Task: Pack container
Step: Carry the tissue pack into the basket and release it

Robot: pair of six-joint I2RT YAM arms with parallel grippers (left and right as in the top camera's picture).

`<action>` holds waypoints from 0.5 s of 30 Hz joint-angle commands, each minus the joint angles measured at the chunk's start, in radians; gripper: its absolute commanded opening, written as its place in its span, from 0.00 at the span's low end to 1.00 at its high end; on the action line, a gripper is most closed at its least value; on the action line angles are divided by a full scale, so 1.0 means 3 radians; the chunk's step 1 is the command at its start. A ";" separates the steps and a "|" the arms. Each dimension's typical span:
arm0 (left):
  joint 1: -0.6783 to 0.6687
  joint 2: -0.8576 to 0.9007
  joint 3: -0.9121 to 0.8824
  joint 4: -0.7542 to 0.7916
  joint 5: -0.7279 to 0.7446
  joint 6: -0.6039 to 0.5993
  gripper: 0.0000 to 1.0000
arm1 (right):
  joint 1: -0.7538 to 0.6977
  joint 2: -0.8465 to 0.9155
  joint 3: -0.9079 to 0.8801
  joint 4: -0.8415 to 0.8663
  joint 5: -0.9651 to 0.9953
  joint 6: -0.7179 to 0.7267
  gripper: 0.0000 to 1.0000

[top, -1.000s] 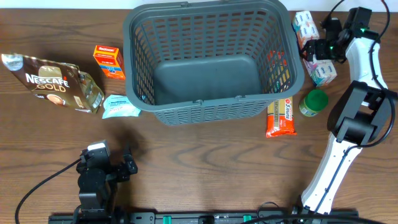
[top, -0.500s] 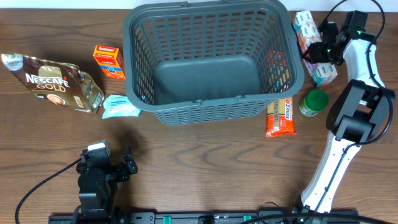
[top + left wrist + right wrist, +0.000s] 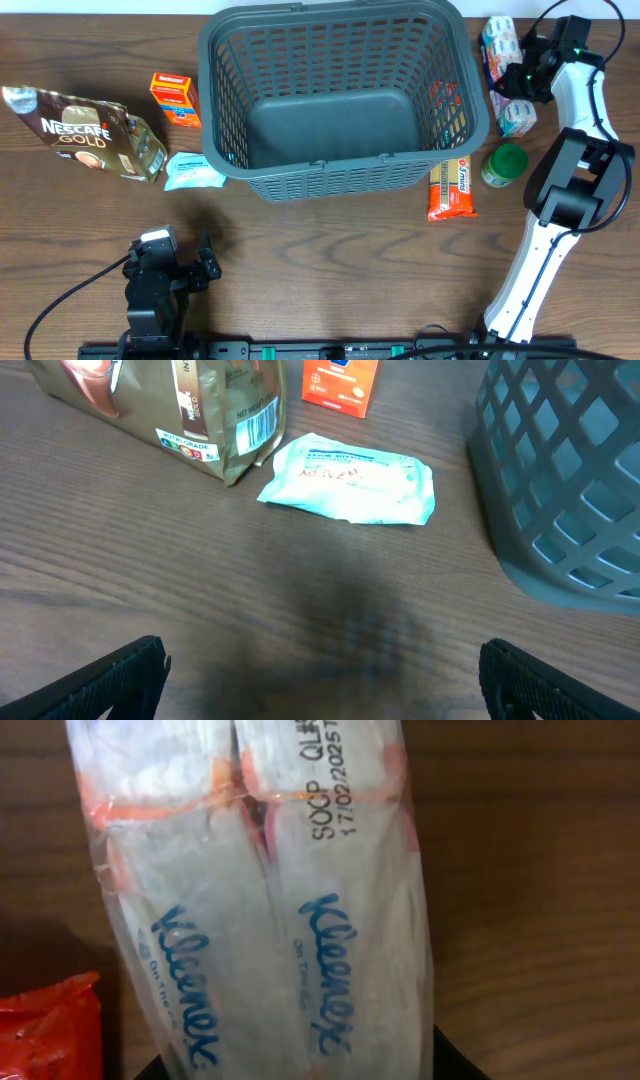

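Overhead, the brown wood-grain table carried the grey basket at its far middle. The left gripper hung low with fingers spread, empty. The right gripper sat at the Kleenex pack, clamped on it.

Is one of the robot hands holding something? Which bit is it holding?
The right gripper looks to be pinching the Kleenex pack across its middle. The left gripper is open and holds nothing.

Soft even light, faint shadows.
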 commanded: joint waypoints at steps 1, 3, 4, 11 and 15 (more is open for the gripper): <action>0.0017 -0.0020 -0.0042 0.0004 -0.0004 0.0057 0.99 | 0.0015 -0.0421 0.0203 0.0004 0.0039 0.0211 0.19; 0.0017 -0.0020 -0.0042 0.0005 -0.0004 0.0057 0.99 | 0.0015 -0.0617 0.0272 0.0005 0.0039 0.0210 0.19; 0.0017 -0.0020 -0.0042 0.0005 -0.0004 0.0056 0.98 | 0.0018 -0.0716 0.0300 0.0005 0.0038 0.0210 0.18; 0.0017 -0.0020 -0.0042 0.0004 -0.0004 0.0057 0.99 | 0.0072 -0.1548 0.0337 0.0111 0.0010 0.0023 0.13; 0.0017 -0.0020 -0.0042 0.0004 -0.0004 0.0057 0.98 | 0.0258 -0.1979 0.0337 0.0170 -0.0137 -0.0412 0.10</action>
